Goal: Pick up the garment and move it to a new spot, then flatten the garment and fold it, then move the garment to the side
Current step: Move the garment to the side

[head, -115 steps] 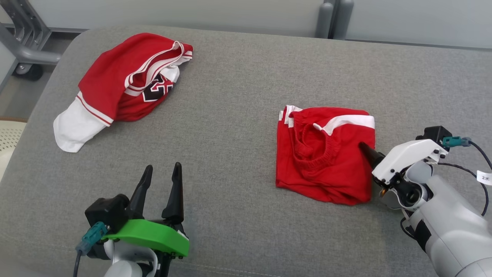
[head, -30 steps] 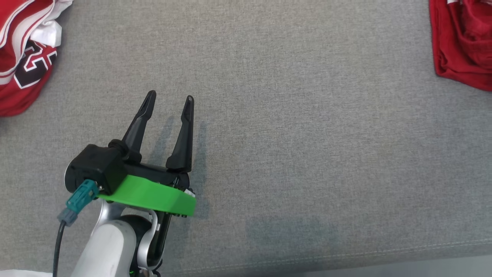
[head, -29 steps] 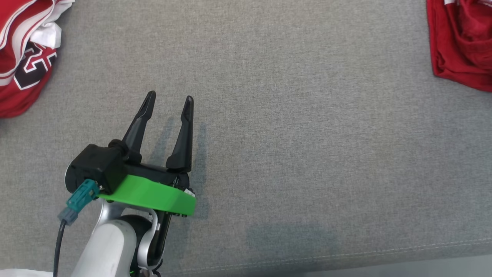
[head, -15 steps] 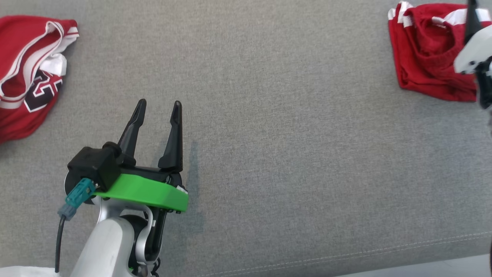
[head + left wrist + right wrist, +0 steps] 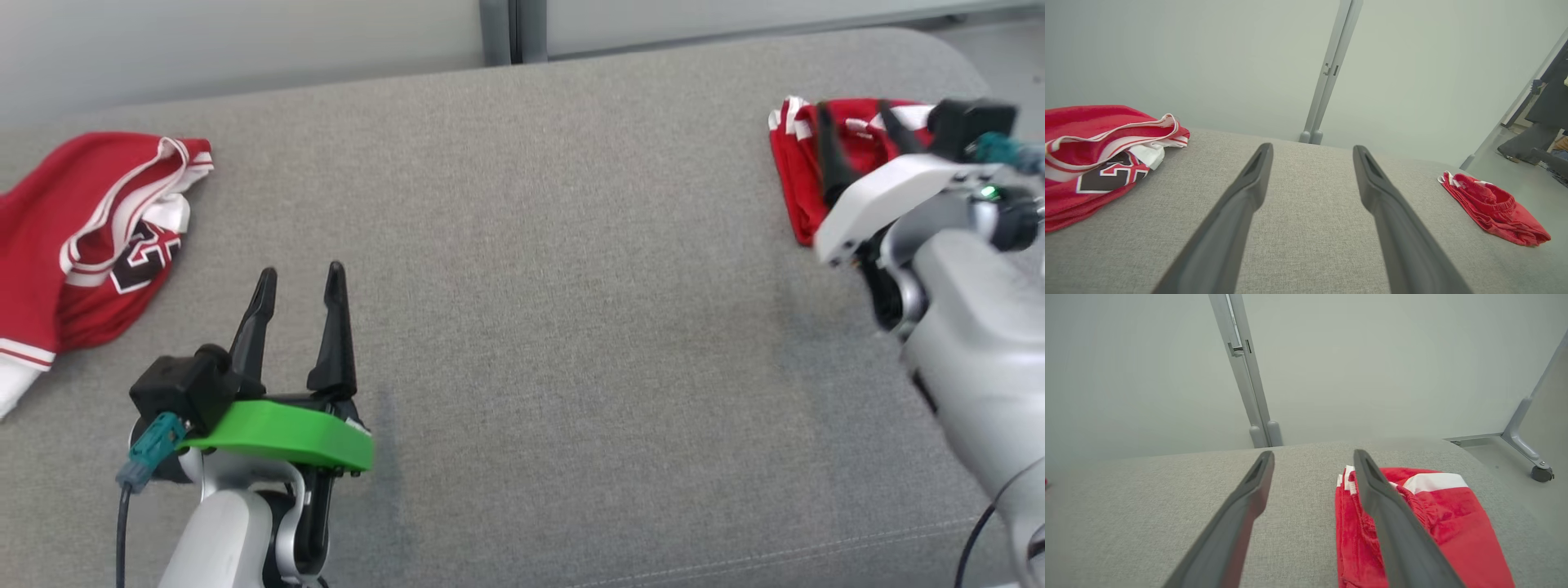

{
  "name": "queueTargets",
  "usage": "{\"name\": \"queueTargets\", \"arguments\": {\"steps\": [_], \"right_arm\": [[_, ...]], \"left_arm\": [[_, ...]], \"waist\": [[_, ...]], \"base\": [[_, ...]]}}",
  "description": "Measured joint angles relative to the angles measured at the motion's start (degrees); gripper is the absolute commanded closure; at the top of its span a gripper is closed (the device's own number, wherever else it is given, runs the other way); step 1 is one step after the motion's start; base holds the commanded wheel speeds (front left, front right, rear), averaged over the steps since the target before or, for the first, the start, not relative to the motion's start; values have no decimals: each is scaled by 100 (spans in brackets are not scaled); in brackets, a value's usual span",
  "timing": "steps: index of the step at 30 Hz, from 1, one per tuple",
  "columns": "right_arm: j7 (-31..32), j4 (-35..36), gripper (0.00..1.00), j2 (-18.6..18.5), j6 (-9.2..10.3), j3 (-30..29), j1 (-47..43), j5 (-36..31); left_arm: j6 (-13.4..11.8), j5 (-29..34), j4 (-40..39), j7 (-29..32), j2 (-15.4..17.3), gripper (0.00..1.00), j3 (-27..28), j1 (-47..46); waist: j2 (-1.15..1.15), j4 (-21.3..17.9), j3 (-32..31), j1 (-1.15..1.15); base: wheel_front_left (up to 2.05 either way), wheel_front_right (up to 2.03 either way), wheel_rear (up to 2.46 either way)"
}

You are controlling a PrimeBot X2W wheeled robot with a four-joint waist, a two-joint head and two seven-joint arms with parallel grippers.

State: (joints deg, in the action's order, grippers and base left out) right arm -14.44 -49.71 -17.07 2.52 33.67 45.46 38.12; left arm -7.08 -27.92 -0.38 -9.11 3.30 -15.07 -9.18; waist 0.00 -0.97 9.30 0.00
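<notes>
Overall, a grey padded surface carries two red items, well apart. The folded red garment, trimmed in white, lies at 2 o'clock in the head view, near the far right corner of the surface. A crumpled red jersey, with white trim and dark numerals, lies at 9 o'clock. The left gripper, at 7 o'clock, stands with fingers spread and empty over bare fabric. The right gripper, at 2 o'clock, is likewise spread and holds nothing; its fingers point toward 12 o'clock and overlap the folded red garment, contact not discernible.
</notes>
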Motion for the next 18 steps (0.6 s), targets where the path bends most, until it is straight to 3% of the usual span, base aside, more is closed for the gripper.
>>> {"name": "queueTargets", "arguments": {"steps": [8,18], "right_arm": [[2,630,0,438,69,60,-561,-175],[1,1690,0,782,375,-111,-1425,-594]], "left_arm": [[0,20,236,-113,0,0,196,311],[0,286,387,-214,16,0,566,717]], "waist": [[0,49,-514,0],[0,120,-973,0]], "base": [[0,0,0],[0,0,0]]}}
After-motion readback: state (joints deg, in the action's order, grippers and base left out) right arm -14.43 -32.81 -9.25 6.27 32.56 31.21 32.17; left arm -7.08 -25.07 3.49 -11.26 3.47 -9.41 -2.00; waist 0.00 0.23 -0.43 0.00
